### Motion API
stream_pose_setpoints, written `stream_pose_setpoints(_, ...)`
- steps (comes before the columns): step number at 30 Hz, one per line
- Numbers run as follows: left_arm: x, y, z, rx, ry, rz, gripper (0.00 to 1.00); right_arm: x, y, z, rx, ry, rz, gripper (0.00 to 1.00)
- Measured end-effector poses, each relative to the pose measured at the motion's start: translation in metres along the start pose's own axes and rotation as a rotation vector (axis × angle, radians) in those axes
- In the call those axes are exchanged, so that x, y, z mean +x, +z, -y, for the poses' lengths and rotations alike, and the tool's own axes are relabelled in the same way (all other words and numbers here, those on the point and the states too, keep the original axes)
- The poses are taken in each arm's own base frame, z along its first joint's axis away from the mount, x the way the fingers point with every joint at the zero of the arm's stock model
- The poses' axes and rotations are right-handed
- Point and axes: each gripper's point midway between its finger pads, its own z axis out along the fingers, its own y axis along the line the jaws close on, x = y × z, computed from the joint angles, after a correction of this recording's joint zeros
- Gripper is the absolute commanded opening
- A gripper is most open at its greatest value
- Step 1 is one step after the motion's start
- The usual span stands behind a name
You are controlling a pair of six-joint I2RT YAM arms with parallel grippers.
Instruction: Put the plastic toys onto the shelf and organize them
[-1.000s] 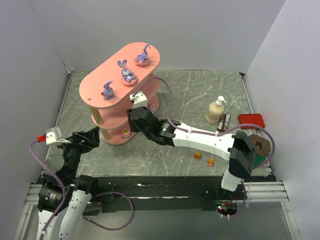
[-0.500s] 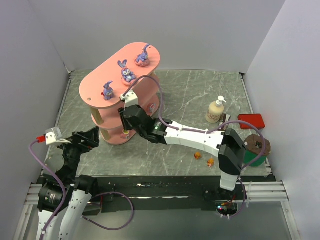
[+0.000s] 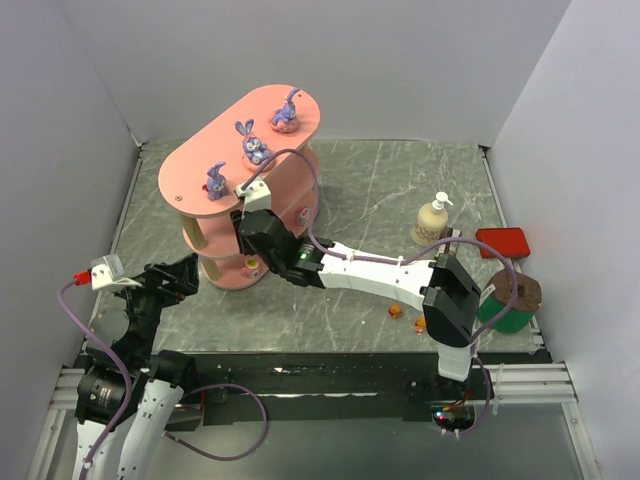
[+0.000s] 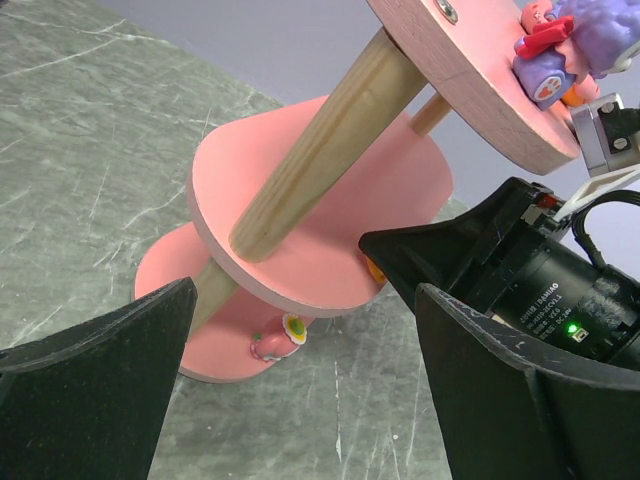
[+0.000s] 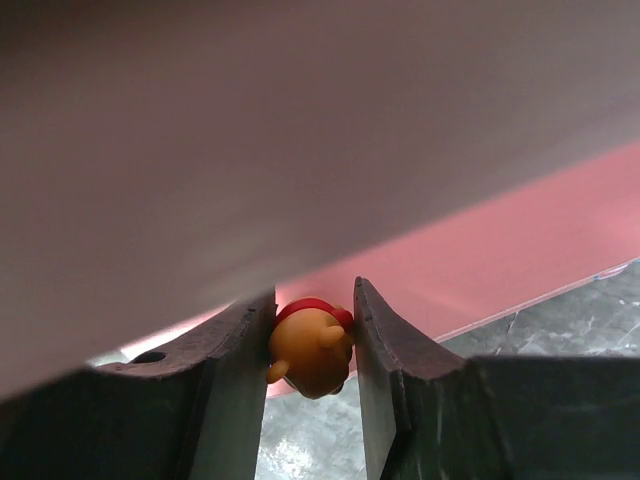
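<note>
right claw (image 5: pixel 311 300) clenched on a small orange plastic figurine with red top (image 5: pixel 308 352), frame centre, beneath a board of the salmon-pink three-tier wooden-post shelf (image 3: pixel 195 170). left claw (image 3: pixel 178 272) released, lower left beside shelf. three purple bunny figurines (image 3: pixel 255 147) stood on top board.

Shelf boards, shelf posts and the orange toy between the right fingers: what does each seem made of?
Boards: seemingly painted wood or fibreboard, matte salmon-pink, thick flat edges, a screw head on top. Posts: bare pale wood, grain streaks visible. Orange toy: likely moulded plastic, smooth with a slight sheen.
</note>
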Motion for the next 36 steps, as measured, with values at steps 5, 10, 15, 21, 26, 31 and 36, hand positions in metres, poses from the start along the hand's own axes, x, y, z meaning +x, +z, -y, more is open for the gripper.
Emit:
stream_pose_setpoints(5, 0.0000, 0.0000, 0.0000, 0.000, 0.000, 0.000, 0.96, 0.0001, 0.0013, 0.0009, 0.019, 0.000, 0.010, 0.28)
stream_pose_setpoints(10, 0.0001, 0.0001, -0.0001, 0.000, 0.000, 0.000, 0.96, -0.0018, 0.0043, -0.0001, 0.040, -0.002, 0.032, 0.31)
stream_pose_setpoints(15, 0.0000, 0.0000, 0.0000, 0.000, 0.000, 0.000, 0.96, -0.0056, 0.0077, -0.0033, 0.065, -0.010, 0.037, 0.32)
stream_pose_setpoints(21, 0.0000, 0.0000, 0.0000, 0.000, 0.000, 0.000, 0.96, -0.0053, 0.0066, -0.0051, 0.081, -0.011, 0.004, 0.33)
stream_pose_setpoints(26, 0.0000, 0.0000, 0.0000, 0.000, 0.000, 0.000, 0.96, -0.0033, 0.0050, -0.0063, 0.088, 0.001, 0.001, 0.33)
stream_pose_setpoints(31, 0.0000, 0.0000, 0.0000, 0.000, 0.000, 0.000, 0.96, -0.0027, 0.0049, -0.0062, 0.096, 0.005, 0.008, 0.34)
stream_pose_setpoints(36, 0.0000, 0.0000, 0.0000, 0.000, 0.000, 0.000, 0.96, -0.0020, 0.0048, -0.0068, 0.104, 0.012, 0.020, 0.34)
